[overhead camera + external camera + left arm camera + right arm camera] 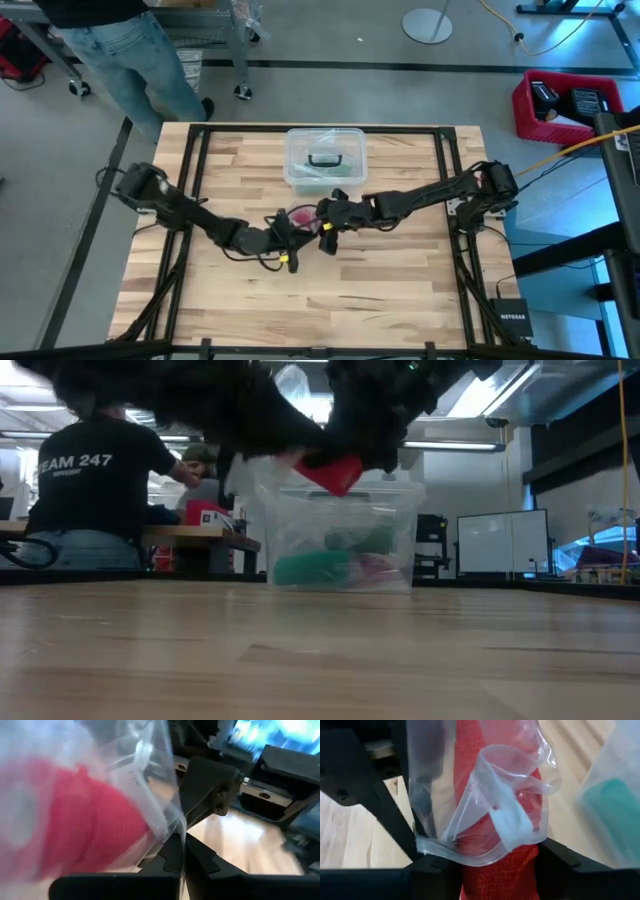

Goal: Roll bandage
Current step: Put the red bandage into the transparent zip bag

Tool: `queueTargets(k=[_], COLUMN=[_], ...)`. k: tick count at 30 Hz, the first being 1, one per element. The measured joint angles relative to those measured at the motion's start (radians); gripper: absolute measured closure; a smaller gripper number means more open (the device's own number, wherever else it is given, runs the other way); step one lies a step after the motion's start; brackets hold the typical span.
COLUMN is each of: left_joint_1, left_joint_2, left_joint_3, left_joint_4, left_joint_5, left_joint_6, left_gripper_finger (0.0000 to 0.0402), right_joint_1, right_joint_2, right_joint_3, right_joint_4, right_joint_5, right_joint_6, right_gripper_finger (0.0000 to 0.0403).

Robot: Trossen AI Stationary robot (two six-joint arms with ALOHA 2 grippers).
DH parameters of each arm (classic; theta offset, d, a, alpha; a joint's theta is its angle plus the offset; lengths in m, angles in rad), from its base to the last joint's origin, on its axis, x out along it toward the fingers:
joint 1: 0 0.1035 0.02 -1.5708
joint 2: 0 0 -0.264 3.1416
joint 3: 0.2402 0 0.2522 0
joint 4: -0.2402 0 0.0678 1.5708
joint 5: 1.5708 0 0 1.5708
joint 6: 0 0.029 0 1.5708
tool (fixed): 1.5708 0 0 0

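The left gripper (291,226) pinches the plastic bag (485,795) closed; the right gripper (322,224) grips the bandage (500,865), which may snag on the bag.

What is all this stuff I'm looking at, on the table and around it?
bandage: one, red, held above the table's middle, partly inside the bag.
plastic bag: one, clear, around the bandage, between the two grippers.
plastic box: one, clear with a black handle, at the table's far edge; green and red items inside.
table: one, light wood, black frame.
crate: one, red, on the floor at the far right.
person: one, in jeans, standing past the far left corner.
left gripper: one, dark, shut on the bag's edge.
right gripper: one, dark, closed on the bandage.
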Motion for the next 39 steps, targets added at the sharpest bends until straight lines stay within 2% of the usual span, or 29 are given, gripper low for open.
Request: queueTargets(k=[3,6,12,19,24,31,35,39], left_joint_1=[0.001,0.001,0.002,-0.007,-0.006,-0.013,-0.008,-0.003], left_joint_2=[0.114,0.239,0.407,0.401,0.386,0.360,0.360,0.360], left_joint_3=[-0.055,-0.047,0.047,0.061,0.059,0.062,0.062,0.062], left_joint_4=[0.263,0.439,0.491,0.500,0.549,0.633,0.657,0.705], left_joint_5=[0.017,0.024,0.077,0.093,0.089,0.097,0.088,0.082], left_joint_6=[-0.057,-0.117,-0.203,-0.148,-0.107,-0.100,-0.123,-0.124], left_gripper_finger=[0.0401,0.0402,0.0401,0.0401,0.0401,0.0401,0.0401,0.0401], right_joint_1=[0.001,0.001,0.004,0.001,-0.007,-0.007,-0.006,-0.005], right_joint_2=[0.000,0.004,0.034,0.036,0.021,-0.070,-0.139,-0.186], right_joint_3=[-0.028,-0.059,-0.132,-0.132,-0.122,-0.115,-0.117,-0.117], right_joint_4=[-0.008,-0.009,0.075,0.158,0.173,0.068,0.043,0.044], right_joint_5=[-0.046,-0.071,-0.086,-0.099,-0.077,-0.174,-0.160,-0.078], right_joint_6=[0.032,0.062,0.064,0.016,0.060,0.115,0.124,0.123], right_gripper_finger=[0.0214,0.0214,0.0208,0.0144,0.0111,0.0113,0.0116,0.0116])
